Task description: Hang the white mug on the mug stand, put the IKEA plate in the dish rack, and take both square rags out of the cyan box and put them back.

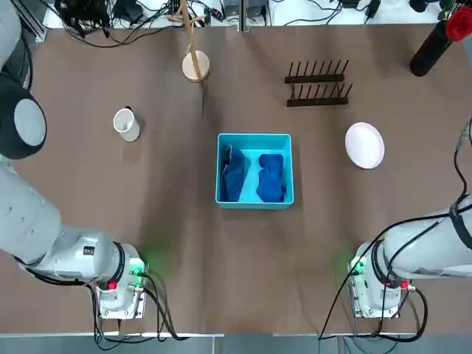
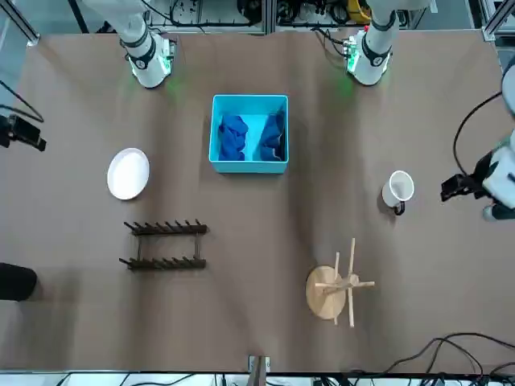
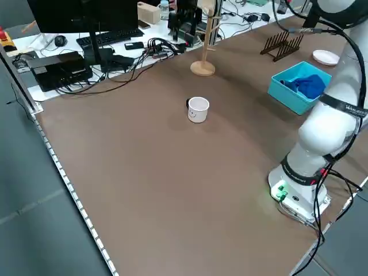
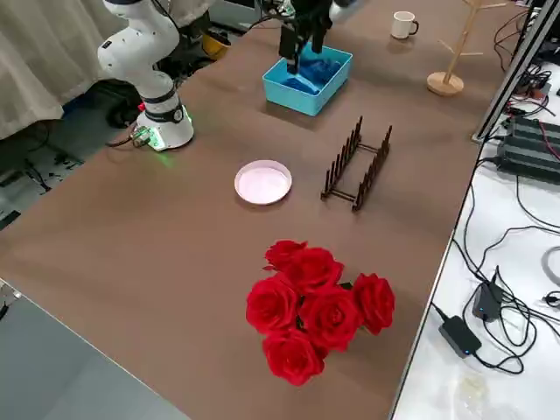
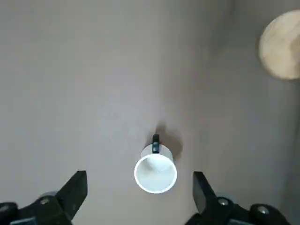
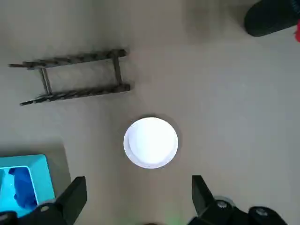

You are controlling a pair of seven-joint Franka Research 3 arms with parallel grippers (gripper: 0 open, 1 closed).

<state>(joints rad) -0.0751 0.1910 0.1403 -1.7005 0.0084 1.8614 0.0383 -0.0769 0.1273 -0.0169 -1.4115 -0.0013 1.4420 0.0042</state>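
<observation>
The white mug stands upright on the left half of the table, and my left gripper hangs open high above it with nothing between its fingers. The mug stand rises at the far edge. My right gripper is open too, high over the IKEA plate, which lies flat on the right. Beyond the plate stands the dish rack. The cyan box sits mid-table with both square rags inside: one rag and the other rag side by side.
Red roses in a dark vase stand at the far right corner. Cables and a monitor lie beyond the far edge. The arm bases occupy the near corners.
</observation>
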